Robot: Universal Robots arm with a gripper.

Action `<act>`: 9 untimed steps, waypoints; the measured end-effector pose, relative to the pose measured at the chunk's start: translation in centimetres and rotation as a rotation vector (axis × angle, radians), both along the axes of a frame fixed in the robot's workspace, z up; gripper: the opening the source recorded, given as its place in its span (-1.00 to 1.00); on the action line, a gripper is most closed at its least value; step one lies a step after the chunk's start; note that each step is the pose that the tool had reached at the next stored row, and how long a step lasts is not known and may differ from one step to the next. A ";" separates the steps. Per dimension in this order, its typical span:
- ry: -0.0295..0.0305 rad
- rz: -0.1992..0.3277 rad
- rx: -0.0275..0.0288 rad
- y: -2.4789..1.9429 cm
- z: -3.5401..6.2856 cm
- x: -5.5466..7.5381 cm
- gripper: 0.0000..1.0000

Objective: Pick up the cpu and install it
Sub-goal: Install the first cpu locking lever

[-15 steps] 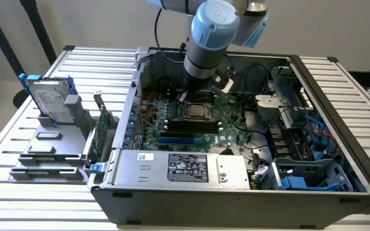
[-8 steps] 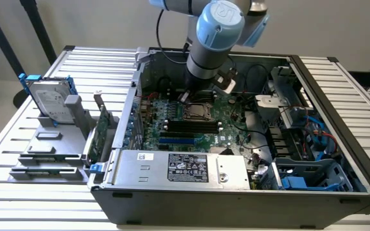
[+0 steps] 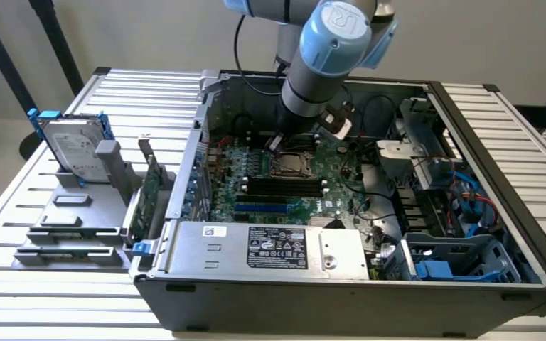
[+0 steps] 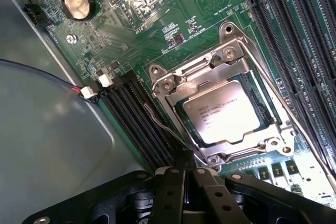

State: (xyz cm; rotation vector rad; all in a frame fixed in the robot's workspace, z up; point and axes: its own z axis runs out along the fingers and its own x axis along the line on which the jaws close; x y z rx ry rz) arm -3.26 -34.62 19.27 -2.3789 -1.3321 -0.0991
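Already the cpu (image 4: 223,116) sits in its socket (image 4: 173,85) just beyond the hand (image 4: 185,156), whose fingers (image 4: 170,192) are drawn together, not holding it.

This looks like a robotics lab or test workshop. An opened computer case (image 3: 349,298) lies on a slatted metal workbench (image 3: 26,298) with its green motherboard (image 3: 297,202) bare. A blue-jointed robot arm (image 3: 335,42) reaches in from twelve o'clock. At nine o'clock of the case, a grey parts fixture (image 3: 74,231) holds a hard drive (image 3: 69,149).
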 end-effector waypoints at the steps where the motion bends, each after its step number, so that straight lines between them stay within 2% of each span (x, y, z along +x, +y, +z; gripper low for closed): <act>1: 0.0001 0.000 0.0001 0.00 -0.01 0.0 -0.79; 5: 0.0002 0.000 -0.0008 0.01 -0.02 0.0 -0.79; 9: 0.0002 0.000 -0.0044 0.00 -0.05 0.0 -0.79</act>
